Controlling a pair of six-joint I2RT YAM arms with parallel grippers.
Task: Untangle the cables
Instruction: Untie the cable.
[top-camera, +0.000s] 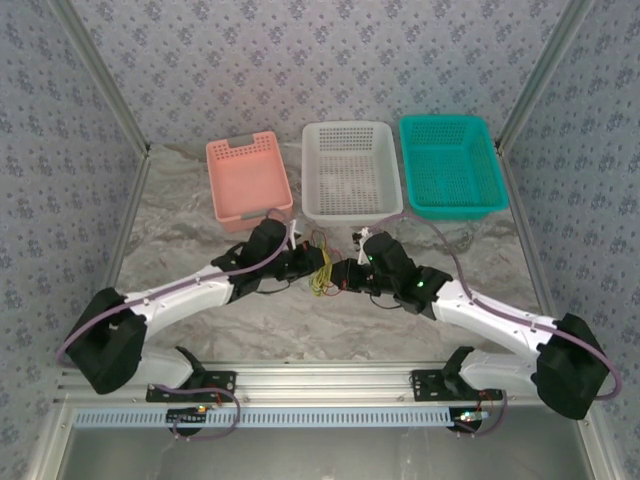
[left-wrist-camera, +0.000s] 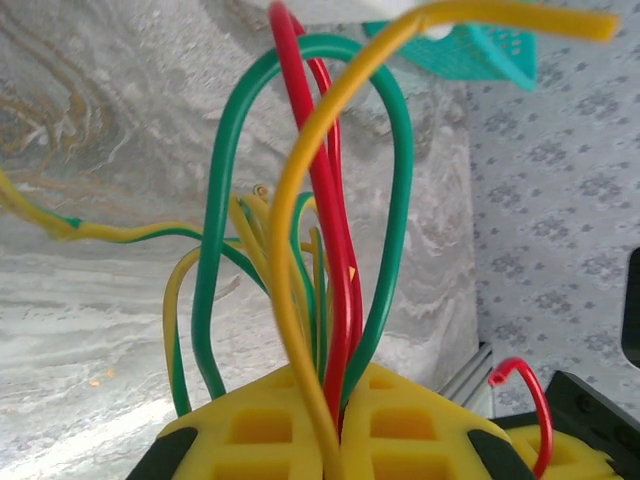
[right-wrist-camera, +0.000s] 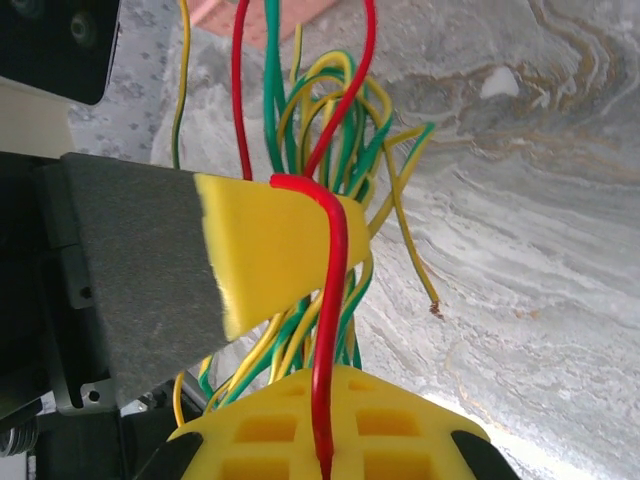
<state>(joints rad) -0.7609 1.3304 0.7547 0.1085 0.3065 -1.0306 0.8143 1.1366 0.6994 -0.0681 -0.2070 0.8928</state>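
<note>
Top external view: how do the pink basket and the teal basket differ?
The pink basket sits left of the white basket, and the teal basket sits right of it. The pink basket looks smaller than the teal basket. The pink basket is turned askew, while the teal basket sits squarer. Both are perforated and open-topped.

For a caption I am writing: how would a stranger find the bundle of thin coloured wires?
On the grey marbled table, three perforated plastic baskets stand in a far row. Just before the white middle basket, the left pincer and right pincer meet, shut on a tangle of thin yellow, green and red cables. The purple-grey cables along the arms are much thicker.
</note>
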